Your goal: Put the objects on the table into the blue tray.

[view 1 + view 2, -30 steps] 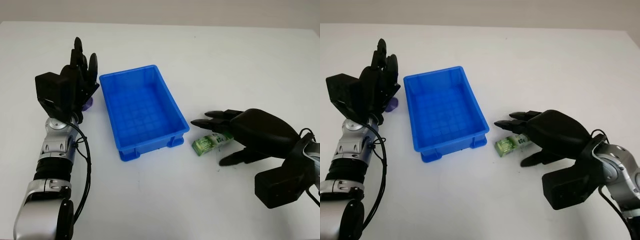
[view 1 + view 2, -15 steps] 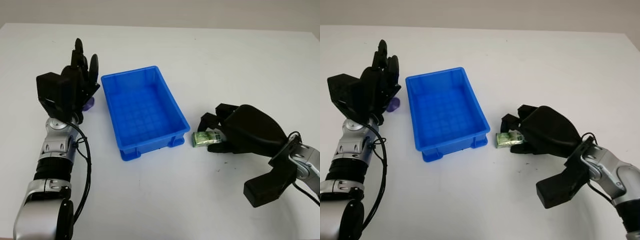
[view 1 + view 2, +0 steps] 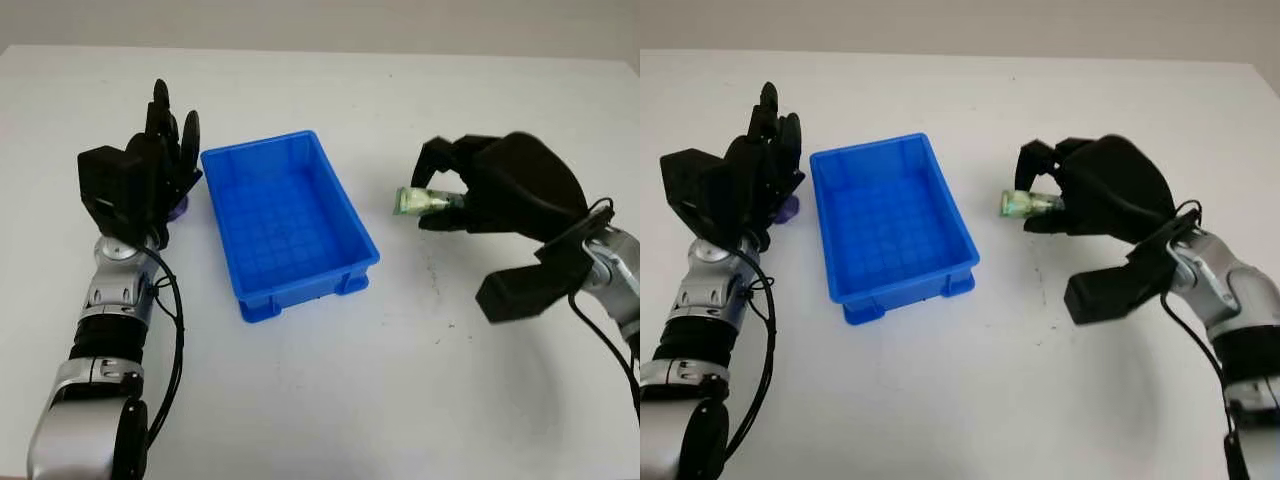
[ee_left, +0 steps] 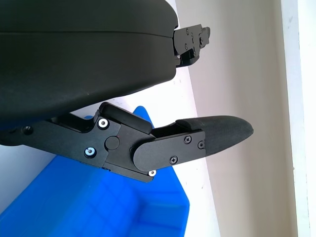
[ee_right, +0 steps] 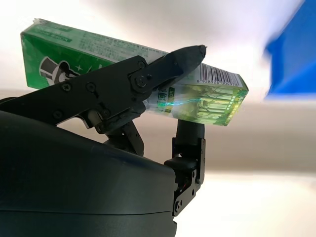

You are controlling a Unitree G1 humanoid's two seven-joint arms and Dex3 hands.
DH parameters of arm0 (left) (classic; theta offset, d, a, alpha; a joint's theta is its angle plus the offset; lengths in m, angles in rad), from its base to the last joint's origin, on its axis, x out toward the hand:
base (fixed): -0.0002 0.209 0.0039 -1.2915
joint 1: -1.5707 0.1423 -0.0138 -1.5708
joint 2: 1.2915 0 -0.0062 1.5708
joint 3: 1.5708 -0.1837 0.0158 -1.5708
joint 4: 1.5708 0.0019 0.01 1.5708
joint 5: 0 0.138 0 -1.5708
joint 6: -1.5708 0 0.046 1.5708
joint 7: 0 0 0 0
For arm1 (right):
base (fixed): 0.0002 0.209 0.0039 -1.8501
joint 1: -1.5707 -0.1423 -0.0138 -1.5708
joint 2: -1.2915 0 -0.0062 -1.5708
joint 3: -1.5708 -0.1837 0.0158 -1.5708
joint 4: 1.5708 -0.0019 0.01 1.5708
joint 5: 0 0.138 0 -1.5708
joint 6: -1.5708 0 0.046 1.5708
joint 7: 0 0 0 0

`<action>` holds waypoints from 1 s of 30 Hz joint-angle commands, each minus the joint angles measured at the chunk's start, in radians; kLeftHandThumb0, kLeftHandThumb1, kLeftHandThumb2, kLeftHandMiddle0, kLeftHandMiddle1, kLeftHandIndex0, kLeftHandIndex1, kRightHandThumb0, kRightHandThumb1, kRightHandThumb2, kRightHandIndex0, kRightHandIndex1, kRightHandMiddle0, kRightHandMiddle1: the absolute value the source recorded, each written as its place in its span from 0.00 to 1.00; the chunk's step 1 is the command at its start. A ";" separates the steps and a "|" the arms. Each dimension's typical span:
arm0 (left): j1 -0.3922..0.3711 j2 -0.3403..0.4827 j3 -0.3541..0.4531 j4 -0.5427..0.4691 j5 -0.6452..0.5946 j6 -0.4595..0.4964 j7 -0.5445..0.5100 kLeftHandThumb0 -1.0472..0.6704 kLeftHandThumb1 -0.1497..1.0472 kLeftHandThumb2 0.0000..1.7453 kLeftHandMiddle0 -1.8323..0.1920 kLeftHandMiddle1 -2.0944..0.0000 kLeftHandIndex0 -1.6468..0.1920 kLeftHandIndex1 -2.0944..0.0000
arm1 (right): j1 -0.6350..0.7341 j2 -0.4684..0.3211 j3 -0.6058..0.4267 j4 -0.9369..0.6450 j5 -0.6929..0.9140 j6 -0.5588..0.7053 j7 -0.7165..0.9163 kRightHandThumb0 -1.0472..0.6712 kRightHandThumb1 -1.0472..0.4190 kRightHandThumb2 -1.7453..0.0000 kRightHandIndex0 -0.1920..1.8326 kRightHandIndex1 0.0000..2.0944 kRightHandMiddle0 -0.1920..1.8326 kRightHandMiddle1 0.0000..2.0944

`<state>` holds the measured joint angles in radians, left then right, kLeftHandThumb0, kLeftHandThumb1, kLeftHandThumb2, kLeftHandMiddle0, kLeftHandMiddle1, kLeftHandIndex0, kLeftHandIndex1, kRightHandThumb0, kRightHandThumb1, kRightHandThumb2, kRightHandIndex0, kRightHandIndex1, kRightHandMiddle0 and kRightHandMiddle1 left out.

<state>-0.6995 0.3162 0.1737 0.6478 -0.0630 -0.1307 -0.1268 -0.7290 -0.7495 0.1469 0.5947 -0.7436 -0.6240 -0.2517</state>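
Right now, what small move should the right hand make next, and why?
Probably carry the green pack sideways over the tray. The right hand holds the pack lifted off the table, beside the tray and not yet above it. The left hand is open at the tray's other side.

Both hands have matte black shells with jointed black fingers. The left hand (image 3: pixel 150 175) sits on a forearm of silver and grey ringed segments (image 3: pixel 112 310), and a thin black cable (image 3: pixel 176 330) runs in a loop beside it. The right hand (image 3: pixel 510 190) has a smooth rounded back and a silver wrist joint (image 3: pixel 612 265) with black cables. In the wrist views, small silver screws (image 4: pixel 102 123) mark the finger links, and the fingertips (image 4: pixel 222 132) are rounded.
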 commanded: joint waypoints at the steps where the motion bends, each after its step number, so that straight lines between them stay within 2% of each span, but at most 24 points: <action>1: -0.020 -0.005 -0.004 0.007 0.003 -0.017 0.003 0.15 1.00 0.37 1.00 1.00 1.00 1.00 | -0.065 0.039 -0.001 0.028 0.043 0.000 -0.001 0.40 0.05 0.97 0.57 1.00 0.47 1.00; 5: -0.026 -0.010 -0.004 0.020 0.002 -0.029 0.005 0.16 1.00 0.37 1.00 1.00 1.00 1.00 | -0.135 0.109 0.004 0.042 0.111 -0.005 0.013 0.40 0.02 0.96 0.60 1.00 0.52 1.00; 11: -0.019 -0.018 -0.004 0.015 0.002 -0.043 0.013 0.15 1.00 0.37 1.00 1.00 1.00 1.00 | -0.201 0.235 0.029 0.059 0.195 -0.090 0.029 0.40 0.00 0.94 0.67 1.00 0.59 1.00; 17: -0.017 -0.024 -0.002 0.017 0.000 -0.044 0.019 0.17 1.00 0.38 1.00 1.00 1.00 1.00 | -0.228 0.318 0.074 0.062 0.225 -0.173 0.084 0.37 0.00 0.91 0.68 1.00 0.55 1.00; 23: -0.010 -0.030 0.005 0.015 -0.008 -0.053 0.025 0.16 1.00 0.37 1.00 1.00 1.00 1.00 | -0.251 0.388 0.130 0.083 0.240 -0.231 0.182 0.34 0.00 0.93 0.70 1.00 0.54 1.00; 25: -0.006 -0.030 0.005 0.011 -0.005 -0.052 0.029 0.16 1.00 0.37 1.00 1.00 1.00 1.00 | -0.255 0.389 0.150 0.113 0.236 -0.270 0.212 0.33 0.00 0.95 0.66 1.00 0.47 1.00; 28: -0.002 -0.029 0.003 0.006 -0.002 -0.050 0.030 0.16 1.00 0.37 1.00 1.00 1.00 1.00 | -0.253 0.382 0.164 0.151 0.225 -0.299 0.231 0.32 0.00 0.96 0.62 1.00 0.44 1.00; 30: 0.001 -0.030 0.005 0.004 -0.002 -0.049 0.035 0.16 1.00 0.37 1.00 1.00 1.00 1.00 | -0.257 0.360 0.184 0.150 0.187 -0.278 0.264 0.29 0.00 0.97 0.44 0.98 0.33 0.98</action>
<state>-0.7105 0.2858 0.1747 0.6599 -0.0642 -0.1753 -0.0970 -0.9727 -0.3717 0.3172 0.7421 -0.5427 -0.9073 -0.0010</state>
